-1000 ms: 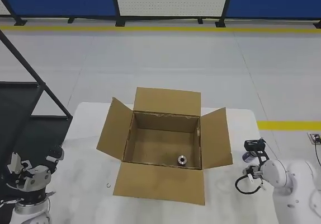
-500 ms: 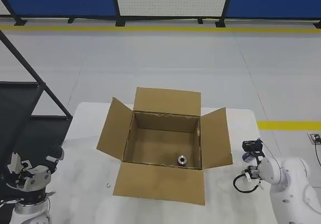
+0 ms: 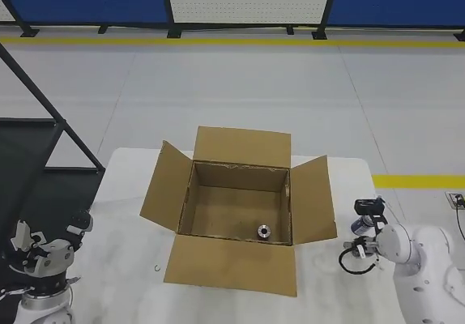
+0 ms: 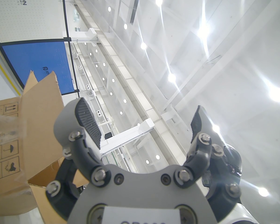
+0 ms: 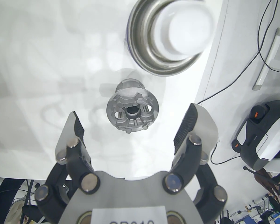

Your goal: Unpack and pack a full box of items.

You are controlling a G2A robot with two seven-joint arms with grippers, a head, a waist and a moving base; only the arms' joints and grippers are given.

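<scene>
An open cardboard box [image 3: 234,267] stands in the middle of the white table, all its flaps spread out. One small round metal part [image 3: 262,232] lies on the box floor near the front wall. My right gripper [image 5: 132,124] hangs open over the table to the right of the box [image 3: 360,245]. Below it stands a flanged metal part [image 5: 132,109], apart from both fingers. Just past that part is a metal can with a white cap [image 5: 170,31]. My left gripper [image 4: 141,115] is open and holds nothing, pointing up at the ceiling off the table's front left corner [image 3: 50,233].
A box flap [image 4: 37,108] rises beside the left gripper. A black frame [image 3: 46,121] stands left of the table. The table edge [image 5: 207,75] runs close to the right of the can, with cables and a device on the floor beyond.
The right wrist swung slightly toward the box, then back to the right and a little away from it. The left arm and the box have not moved.
</scene>
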